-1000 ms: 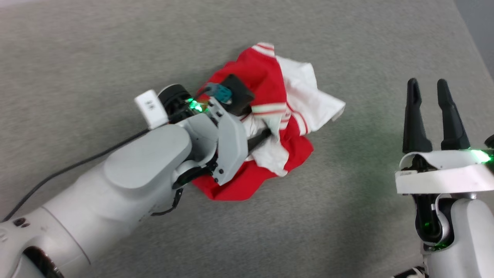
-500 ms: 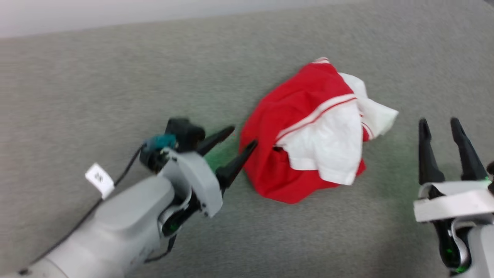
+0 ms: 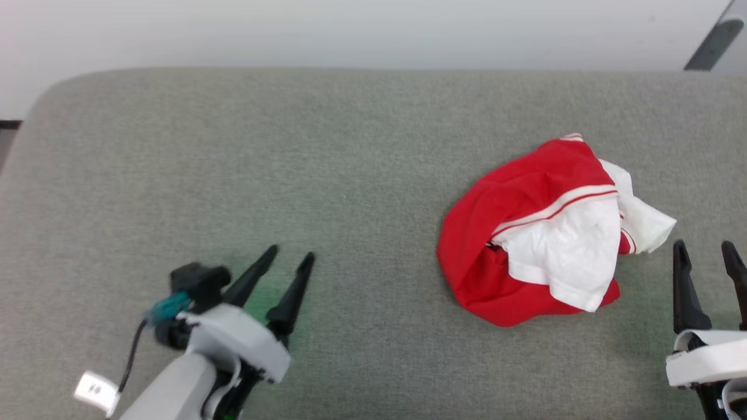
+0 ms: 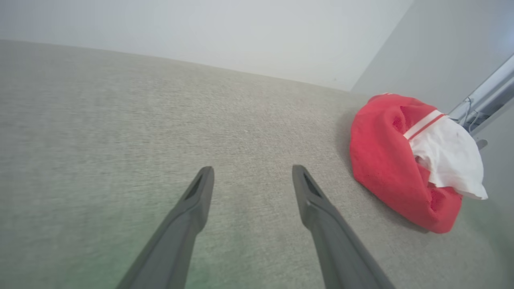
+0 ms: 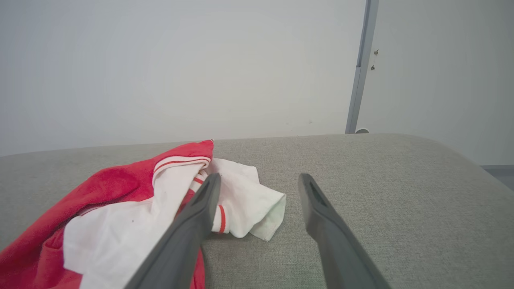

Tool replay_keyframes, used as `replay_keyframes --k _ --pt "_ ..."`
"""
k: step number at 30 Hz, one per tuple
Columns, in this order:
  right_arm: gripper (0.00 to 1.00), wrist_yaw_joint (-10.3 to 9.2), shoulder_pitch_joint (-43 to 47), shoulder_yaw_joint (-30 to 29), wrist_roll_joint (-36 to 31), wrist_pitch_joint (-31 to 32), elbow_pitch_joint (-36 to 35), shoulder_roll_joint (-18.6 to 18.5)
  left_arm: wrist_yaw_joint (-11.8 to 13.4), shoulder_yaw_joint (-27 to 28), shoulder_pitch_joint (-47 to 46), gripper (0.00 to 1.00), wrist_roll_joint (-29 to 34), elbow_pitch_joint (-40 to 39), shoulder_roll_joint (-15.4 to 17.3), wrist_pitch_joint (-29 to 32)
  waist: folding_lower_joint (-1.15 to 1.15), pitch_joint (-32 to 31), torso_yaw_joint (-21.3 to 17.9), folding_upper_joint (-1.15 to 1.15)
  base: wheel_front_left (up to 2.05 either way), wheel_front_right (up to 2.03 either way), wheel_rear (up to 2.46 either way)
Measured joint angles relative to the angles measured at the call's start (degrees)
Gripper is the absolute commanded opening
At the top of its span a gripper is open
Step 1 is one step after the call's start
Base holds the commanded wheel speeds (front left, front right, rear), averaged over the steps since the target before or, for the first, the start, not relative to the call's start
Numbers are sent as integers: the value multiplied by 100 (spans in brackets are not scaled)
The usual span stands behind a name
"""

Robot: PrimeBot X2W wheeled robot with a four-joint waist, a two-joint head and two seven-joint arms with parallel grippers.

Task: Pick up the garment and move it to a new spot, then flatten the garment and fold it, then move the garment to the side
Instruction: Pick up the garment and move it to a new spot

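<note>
Soft, even light is spread throughout. A green tint is cast on the grey surface (image 3: 350,175) beside the left gripper (image 3: 291,251), whose wrist is slightly blurred.

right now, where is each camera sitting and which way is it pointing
Head view: on the head, looking down on the grey fabric surface and crumpled garment; left gripper lower left, right gripper lower right, both open.
Left wrist view: low over the surface, looking along the left gripper toward the wall; garment at right.
Right wrist view: low, facing the wall along the right gripper; garment at left.
All three share the garment.
</note>
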Motion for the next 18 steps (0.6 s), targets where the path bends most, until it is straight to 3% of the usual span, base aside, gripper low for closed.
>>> replay_keyframes --k 9,18 --pt "100 0 238 -199 51 0 -34 -66 86 2045 1335 100 1613 -1017 -357 -1 0 -349 94 0 0 0 0" --pt "100 0 49 -265 137 0 -198 -2 58 3279 2064 100 2918 -2035 -832 0 0 -393 -202 0 0 0 0"
